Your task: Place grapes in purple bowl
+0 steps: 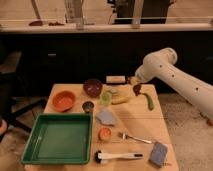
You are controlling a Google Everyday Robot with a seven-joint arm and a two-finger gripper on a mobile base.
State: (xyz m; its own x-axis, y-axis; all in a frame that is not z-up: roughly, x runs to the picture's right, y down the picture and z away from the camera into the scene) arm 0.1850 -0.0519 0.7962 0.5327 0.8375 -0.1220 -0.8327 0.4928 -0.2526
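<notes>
Surface (137, 120): pale wood, matt. Purple bowl (92, 88): glossy glaze. Orange bowl (63, 100): smooth, slight sheen. Tray (56, 160): green plastic, smooth. Fork (136, 138): bright metal. Sponge (159, 153): grey, coarse-looking. Arm (175, 77): white casing, smooth, semi-gloss. Gripper (135, 85), over the far right edge of the surface, fingers closed on the grapes (137, 90): dark, bumpy skin

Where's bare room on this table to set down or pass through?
Bare wood: the patch bordered by green pepper, grey cloth and fork. The green tray floor is bare too. Crowded: between purple bowl and banana. The end effector, shut on the grapes, hangs over the back right.
</notes>
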